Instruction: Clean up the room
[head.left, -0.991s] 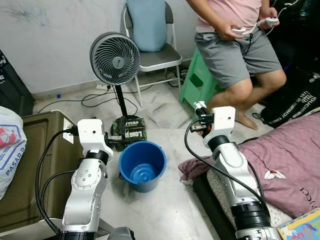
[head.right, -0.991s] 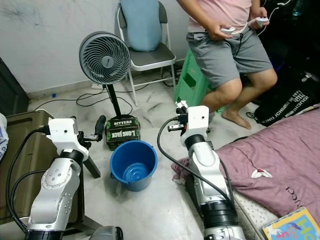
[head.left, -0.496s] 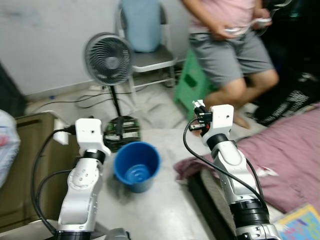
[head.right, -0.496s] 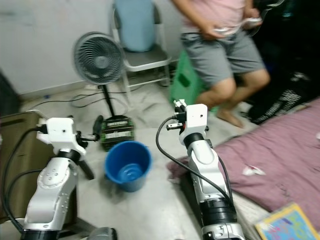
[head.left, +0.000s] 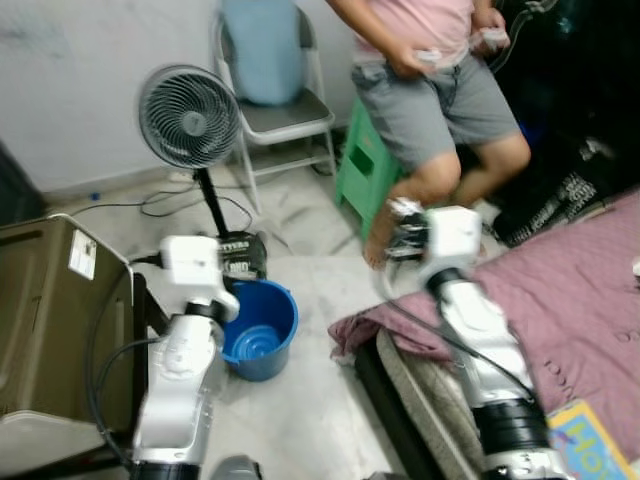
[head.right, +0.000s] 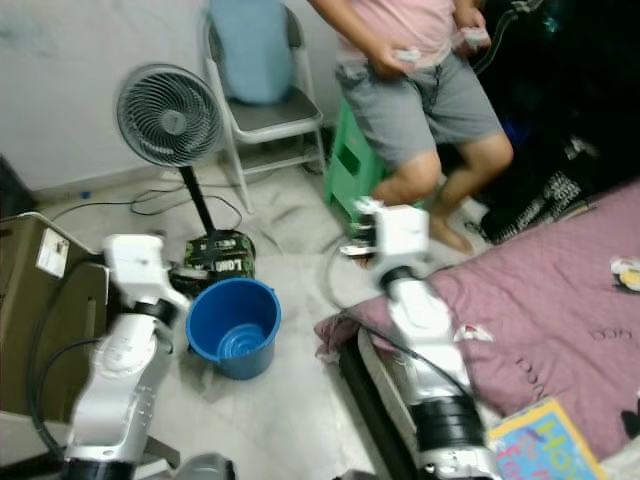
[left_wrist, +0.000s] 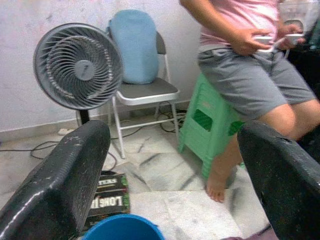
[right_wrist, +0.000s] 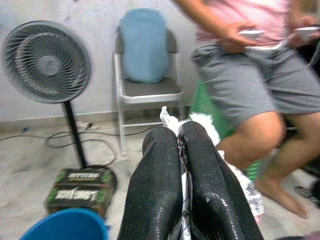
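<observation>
Wrapper (right_wrist: 185, 150), a crumpled white scrap with some print on it, sits pinched between the right gripper (right_wrist: 179, 137) jaws: the two black fingers (right_wrist: 155, 180) are pressed nearly together, and the scrap pokes out past the tips and down the seam between them. Right gripper is raised over the floor between the blue bucket (head.right: 232, 322) and the purple blanket (head.right: 560, 300) on the bed, just in front of a seated person's legs (head.left: 440, 180). Left gripper (left_wrist: 175, 175) jaws are spread wide with nothing in them; bucket rim shows just beneath, between the fingers. Bucket stands on the floor near the left arm, with a green "Long Jack" box (head.right: 215, 260) touching it or just beside it on the far side, at the foot of a standing fan (head.right: 168, 112). Behind that, a folding chair (head.left: 285, 115) carrying a light-blue cushion (head.left: 262, 50), and a green stool (head.left: 365, 175) under the person. Brown cabinet (head.left: 45, 320) on the robot's left. Head views are blurred.
</observation>
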